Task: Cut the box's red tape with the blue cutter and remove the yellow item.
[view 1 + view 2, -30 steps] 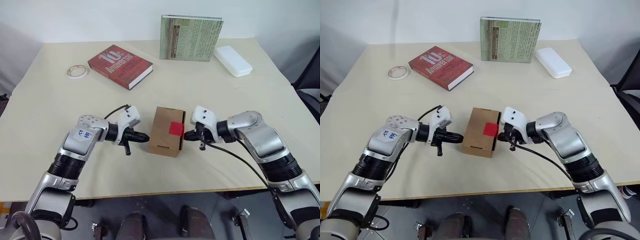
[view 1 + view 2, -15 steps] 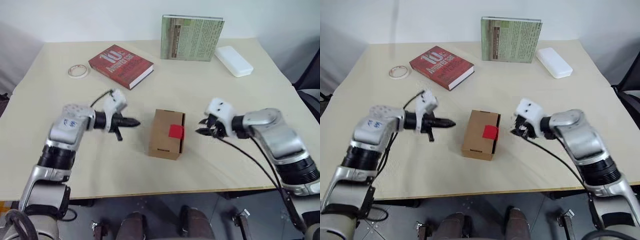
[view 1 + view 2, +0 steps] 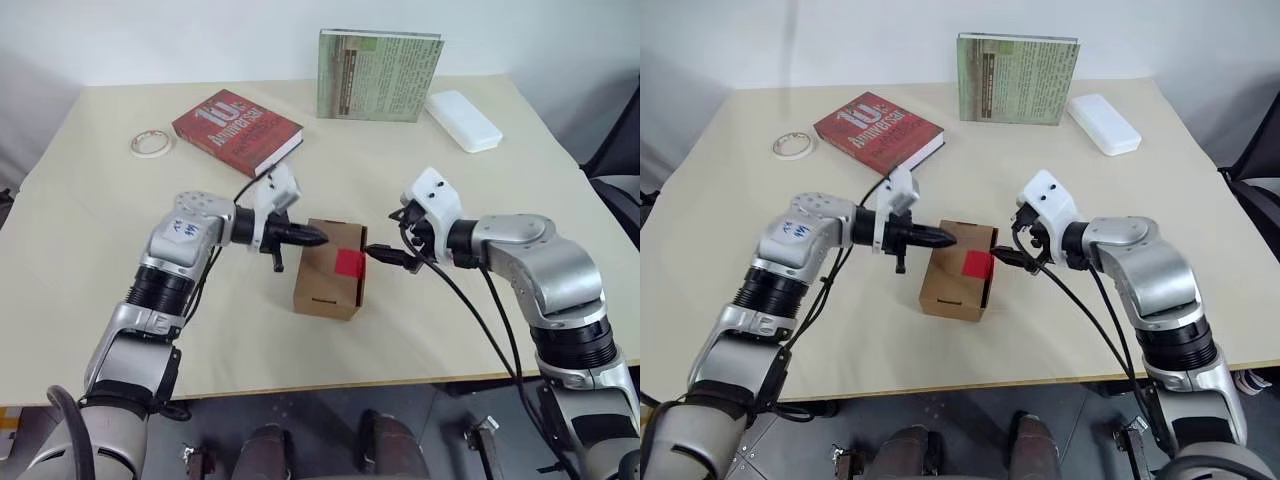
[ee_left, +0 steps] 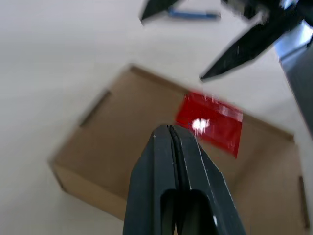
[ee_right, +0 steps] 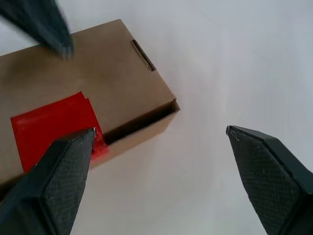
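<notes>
Head views: the box (image 3: 332,267) is set near the middle of the bench (image 3: 120,230), its red tape (image 3: 349,263) facing up and folded over the edge at 3 o'clock. The left gripper (image 3: 312,236) is held over the box edge at 9 o'clock, fingers pressed together and empty, judged to steady the box. The right gripper (image 3: 385,255) is poised just beside the tape, fingers spread, nothing held. At 12 o'clock a green book (image 3: 378,75) stands upright; a red book (image 3: 237,131), a tape roll (image 3: 152,143) and a white case (image 3: 464,120) lie well apart.

Left wrist view: the closed fingers (image 4: 178,166) point at the tape; the blue cutter (image 4: 191,15) lies on the bench beyond the box.

Right wrist view: the open fingers (image 5: 66,166) straddle the box's taped end. The bench is plain and pale; a white wall stands behind.
</notes>
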Action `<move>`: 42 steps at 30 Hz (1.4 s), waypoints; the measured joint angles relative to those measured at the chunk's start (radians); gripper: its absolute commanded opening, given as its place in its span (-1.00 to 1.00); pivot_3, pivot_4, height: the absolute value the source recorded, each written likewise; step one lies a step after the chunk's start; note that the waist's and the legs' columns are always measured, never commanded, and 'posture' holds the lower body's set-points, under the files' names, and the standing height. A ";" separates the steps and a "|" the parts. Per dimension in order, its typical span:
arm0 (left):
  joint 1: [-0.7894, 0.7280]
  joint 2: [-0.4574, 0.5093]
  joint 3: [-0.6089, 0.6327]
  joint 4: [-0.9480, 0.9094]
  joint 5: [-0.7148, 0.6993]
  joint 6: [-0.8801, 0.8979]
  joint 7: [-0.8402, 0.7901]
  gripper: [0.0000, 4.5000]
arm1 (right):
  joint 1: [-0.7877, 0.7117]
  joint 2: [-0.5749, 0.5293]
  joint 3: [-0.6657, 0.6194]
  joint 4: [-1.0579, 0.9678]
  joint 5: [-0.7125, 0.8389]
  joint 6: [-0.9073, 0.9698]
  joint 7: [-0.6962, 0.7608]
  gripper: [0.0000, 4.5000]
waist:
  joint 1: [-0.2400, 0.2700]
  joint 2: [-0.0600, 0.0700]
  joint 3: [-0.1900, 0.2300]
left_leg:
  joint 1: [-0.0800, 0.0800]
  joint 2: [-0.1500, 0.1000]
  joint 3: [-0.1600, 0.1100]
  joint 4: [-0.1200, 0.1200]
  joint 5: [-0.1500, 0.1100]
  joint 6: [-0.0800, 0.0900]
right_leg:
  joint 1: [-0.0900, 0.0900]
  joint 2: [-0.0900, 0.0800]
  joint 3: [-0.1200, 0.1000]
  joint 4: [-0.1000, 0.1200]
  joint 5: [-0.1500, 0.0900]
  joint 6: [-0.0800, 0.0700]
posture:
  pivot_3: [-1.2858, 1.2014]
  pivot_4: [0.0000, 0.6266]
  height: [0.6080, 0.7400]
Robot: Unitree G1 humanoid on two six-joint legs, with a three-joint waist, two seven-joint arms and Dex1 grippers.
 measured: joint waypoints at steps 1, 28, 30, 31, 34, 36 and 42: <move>0.000 0.000 -0.003 0.002 0.006 -0.017 -0.001 -1.00 | 0.008 0.000 0.005 -0.001 0.001 0.000 -0.004 0.98 | 0.000 0.000 0.000 | 0.000 0.000 0.000 0.000 0.000 0.000 | 0.000 0.000 0.000 0.000 0.000 0.000 | 0.03 -0.52 1.00; 0.058 -0.003 0.010 -0.065 0.038 -0.058 0.030 -1.00 | 0.211 -0.096 -0.054 -0.030 0.116 0.095 0.016 0.98 | 0.003 -0.001 -0.001 | 0.003 0.000 0.000 0.002 -0.001 0.001 | 0.003 0.000 0.001 0.001 0.000 0.000 | 0.03 -0.52 1.00; 0.063 -0.003 0.011 -0.074 0.038 -0.055 0.036 -1.00 | 0.211 -0.037 -0.133 -0.033 0.172 0.199 -0.010 0.98 | 0.003 -0.001 -0.001 | 0.004 0.001 0.000 0.002 -0.001 0.001 | 0.003 0.000 0.001 0.001 0.000 0.000 | 0.03 -0.52 1.00; 0.064 -0.004 0.012 -0.076 0.038 -0.052 0.038 -1.00 | 0.211 -0.008 -0.156 -0.033 0.192 0.243 -0.024 0.98 | 0.003 -0.001 -0.001 | 0.004 0.000 0.000 0.002 -0.001 0.001 | 0.003 0.000 0.001 0.001 0.000 0.000 | 0.03 -0.52 1.00; 0.065 -0.008 0.013 -0.078 0.038 -0.050 0.048 -1.00 | 0.207 0.092 -0.220 -0.021 0.242 0.343 -0.066 0.98 | 0.003 -0.001 -0.001 | 0.004 0.000 0.000 0.002 -0.001 0.001 | 0.003 0.000 0.001 0.001 0.000 0.000 | 0.03 -0.52 1.00; 0.067 -0.011 0.014 -0.078 0.038 -0.048 0.055 -1.00 | 0.190 0.143 -0.257 0.005 0.267 0.380 -0.091 0.98 | 0.003 -0.001 -0.001 | 0.004 0.000 0.000 0.002 -0.001 0.001 | 0.003 0.000 0.001 0.001 0.000 0.000 | 0.03 -0.52 1.00; 0.079 -0.020 0.019 -0.080 0.038 -0.045 0.070 -1.00 | 0.133 0.208 -0.271 0.122 0.292 0.365 -0.118 0.98 | -0.001 -0.001 -0.002 | 0.005 0.000 0.000 0.001 -0.001 0.001 | 0.004 0.000 0.001 0.002 0.000 0.000 | 0.03 -0.52 1.00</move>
